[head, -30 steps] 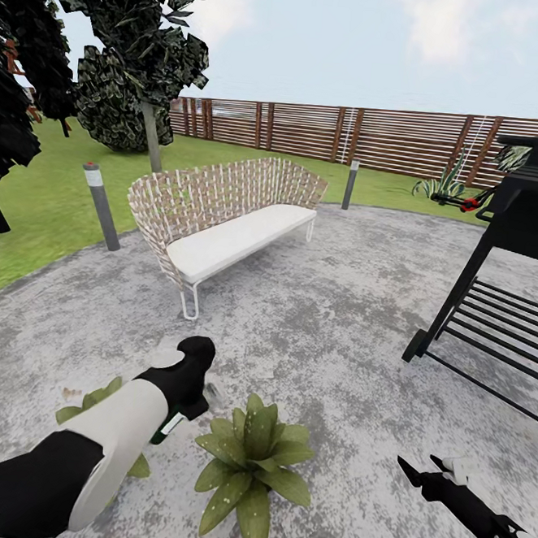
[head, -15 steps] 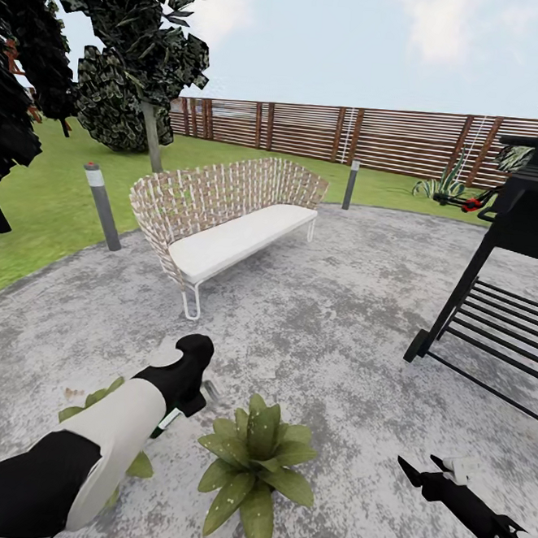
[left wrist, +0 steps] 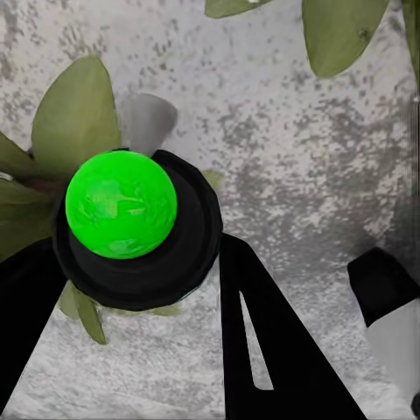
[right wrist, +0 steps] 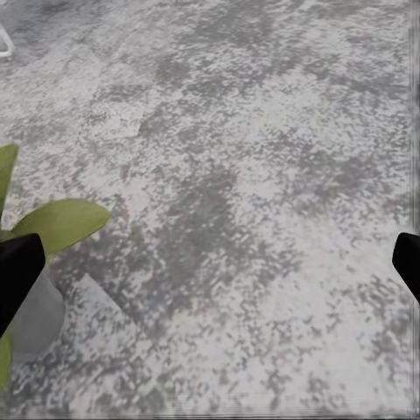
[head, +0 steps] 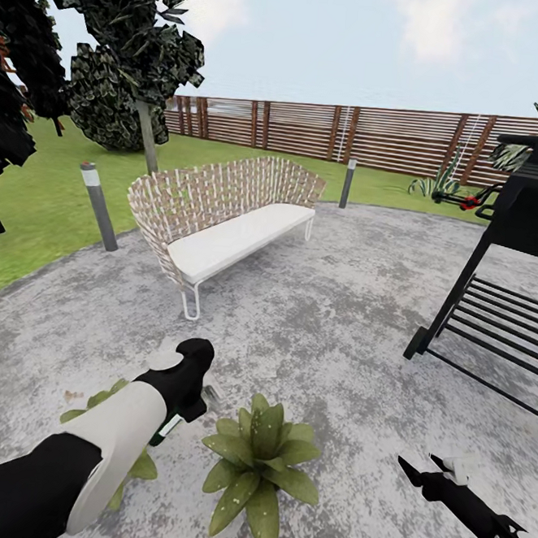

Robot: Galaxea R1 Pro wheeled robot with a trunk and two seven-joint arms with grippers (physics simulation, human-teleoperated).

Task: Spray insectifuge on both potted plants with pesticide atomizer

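Note:
My left gripper (head: 191,394) is shut on the pesticide atomizer (head: 167,426), a slim dark-green bottle with a white label. It hangs low between the two potted plants. In the left wrist view the atomizer (left wrist: 131,227) appears end-on as a black round body with a bright green ball, between the black fingers (left wrist: 262,341). One potted plant (head: 259,457) stands in front of me on the paving. The other potted plant (head: 93,396) is partly hidden under my left forearm; its leaves (left wrist: 74,118) and grey pot (left wrist: 149,118) lie just below the atomizer. My right gripper (head: 419,466) is open and empty, low at the right.
A wicker bench (head: 233,217) stands ahead on the round grey paving (head: 337,332). A black grill (head: 514,266) is at the right. Two bollard lamps (head: 97,205) (head: 346,184) mark the paving's edge. Lawn, dark trees (head: 125,52) and a slat fence (head: 354,134) lie beyond.
The head view has shifted slightly, so the whole scene sits a little differently. My left gripper keeps hold of the atomizer at about the same spot. The right arm has not moved.

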